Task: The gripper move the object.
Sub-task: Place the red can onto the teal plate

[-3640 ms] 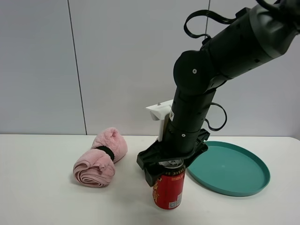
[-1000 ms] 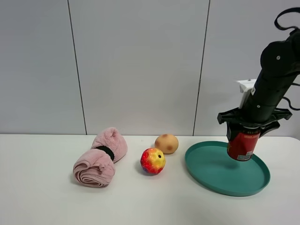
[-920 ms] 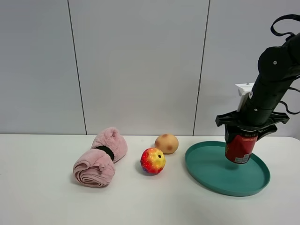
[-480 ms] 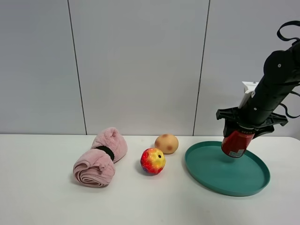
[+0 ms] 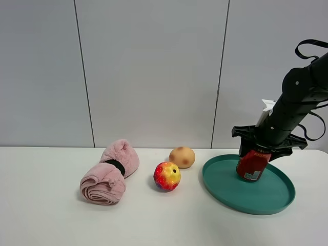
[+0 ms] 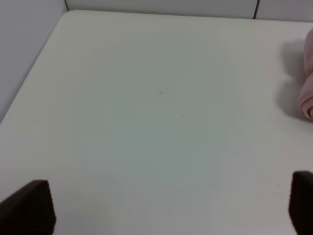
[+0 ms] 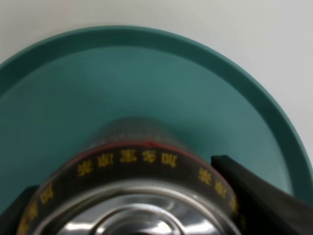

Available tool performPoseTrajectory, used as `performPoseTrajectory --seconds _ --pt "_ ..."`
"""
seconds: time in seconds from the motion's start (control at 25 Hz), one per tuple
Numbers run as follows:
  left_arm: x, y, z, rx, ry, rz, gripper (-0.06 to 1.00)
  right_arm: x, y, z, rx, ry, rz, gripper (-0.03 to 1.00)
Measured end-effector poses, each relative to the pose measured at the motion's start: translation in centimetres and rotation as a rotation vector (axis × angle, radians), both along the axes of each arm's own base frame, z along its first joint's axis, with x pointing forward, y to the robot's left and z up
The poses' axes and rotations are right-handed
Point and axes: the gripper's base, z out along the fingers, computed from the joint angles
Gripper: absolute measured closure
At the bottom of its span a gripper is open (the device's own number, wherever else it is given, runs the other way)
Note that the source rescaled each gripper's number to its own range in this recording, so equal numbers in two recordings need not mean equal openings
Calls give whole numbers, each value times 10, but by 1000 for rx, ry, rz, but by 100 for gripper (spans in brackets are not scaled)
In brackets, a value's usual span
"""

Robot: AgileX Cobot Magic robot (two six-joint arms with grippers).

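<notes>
**The can has come down lower over the tray**

A moment ago the red can (image 5: 251, 165) hung a bit higher. Now it sits lower and a little more to the left, in the right part of the high view. A few seconds back it stood on the white table (image 5: 51, 215) near the bottom middle of that view.

The can leans over, with its top tipped to the right. Its bottom is right at the floor of the green tray (image 5: 279, 190), toward the tray's back. The pictures do not show if it touches or not.

The right gripper (image 5: 260, 147) is closed on the can's top end, one black finger on each side. In the right wrist view the silver top of the can (image 7: 146, 200) fills the bottom, with yellow letters round its rim. A black finger (image 7: 259, 196) presses on one side, and the green tray (image 7: 146, 73) lies behind.

Left of the tray, near the middle of the high view, a brown round fruit (image 5: 182, 157) sits at the back. A red and yellow ball (image 5: 167, 176) sits just in front of it. Further left lies a rolled pink towel (image 5: 110, 171).

The left gripper (image 6: 164, 210) is spread wide and holds nothing. Only its two dark tips show in the bottom corners of the left wrist view, over the table (image 6: 146, 98). A bit of the pink towel (image 6: 308, 93) peeks in at the right edge.
</notes>
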Motion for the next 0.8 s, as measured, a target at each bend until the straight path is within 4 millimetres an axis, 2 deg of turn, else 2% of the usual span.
performPoseTrajectory --seconds 0.44,0.56,0.72,0.8 --pt "0 0 0 0 0 0 -6 -1 0 0 -6 6 19 96" --pt "0 0 0 0 0 0 -6 -3 1 4 -10 14 51 87" --pt "0 0 0 0 0 0 -6 -5 3 22 -4 -29 97 62" --pt "0 0 0 0 0 0 -6 -7 4 30 -1 -49 113 58"
